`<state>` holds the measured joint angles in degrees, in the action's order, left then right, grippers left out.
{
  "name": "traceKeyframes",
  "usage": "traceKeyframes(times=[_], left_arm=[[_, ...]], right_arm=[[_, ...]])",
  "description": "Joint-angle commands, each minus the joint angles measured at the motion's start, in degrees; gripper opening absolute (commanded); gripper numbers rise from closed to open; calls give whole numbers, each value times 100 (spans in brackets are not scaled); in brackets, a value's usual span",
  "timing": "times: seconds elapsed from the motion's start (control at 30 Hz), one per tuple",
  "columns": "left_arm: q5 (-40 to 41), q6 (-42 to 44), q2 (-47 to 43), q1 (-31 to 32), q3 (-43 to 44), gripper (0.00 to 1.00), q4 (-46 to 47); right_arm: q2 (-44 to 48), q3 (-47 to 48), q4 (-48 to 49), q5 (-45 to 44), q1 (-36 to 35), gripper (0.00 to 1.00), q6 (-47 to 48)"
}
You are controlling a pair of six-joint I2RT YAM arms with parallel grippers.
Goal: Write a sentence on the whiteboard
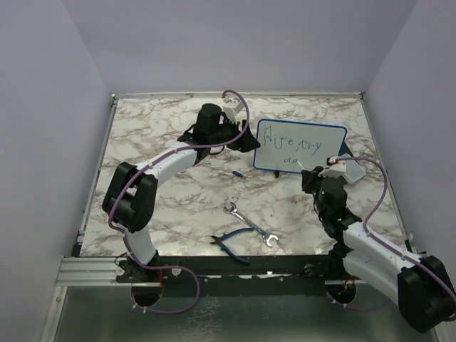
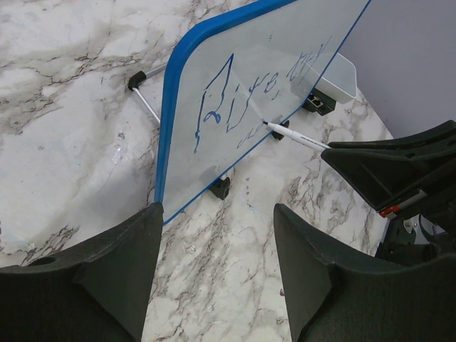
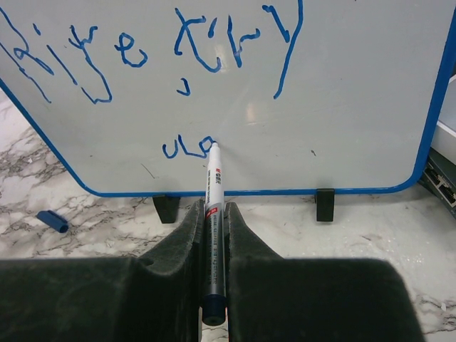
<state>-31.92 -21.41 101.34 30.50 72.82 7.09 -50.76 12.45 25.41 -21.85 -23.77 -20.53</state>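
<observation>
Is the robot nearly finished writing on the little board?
Partway. One scrawled line is already on the whiteboard. The right gripper is shut on the marker, its tip touching the end of a short second line below. Blank room beside it suggests more to write; the blue cap is off too.

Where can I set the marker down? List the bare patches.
Free: the far-left marble behind the left arm; the middle strip between the blue cap and the wrench. Crowded: the near edge with wrench and pliers, and around the whiteboard, where the right gripper holds the marker.
</observation>
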Motion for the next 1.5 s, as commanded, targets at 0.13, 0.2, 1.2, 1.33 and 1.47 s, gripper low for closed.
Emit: traceKeyframes(times=[0.13,0.2,1.2,1.33,1.47], left_arm=[[-137,1,-52,35,40,64,-33],[-147,2,-47,35,40,64,-37],[-148,5,-92,35,48,64,-33],[-156,0,-85,35,48,64,-37],[-148,2,-88,35,48,64,-35]], right_arm=[[-91,187,-311,-284,22,1,-107],[-99,209,-378,-293,23,1,-140],[-426,285,-359,219,22,1,-207],[-443,239,-152,397,27,1,-143],[-338,208,-69,452,22,1,-109]])
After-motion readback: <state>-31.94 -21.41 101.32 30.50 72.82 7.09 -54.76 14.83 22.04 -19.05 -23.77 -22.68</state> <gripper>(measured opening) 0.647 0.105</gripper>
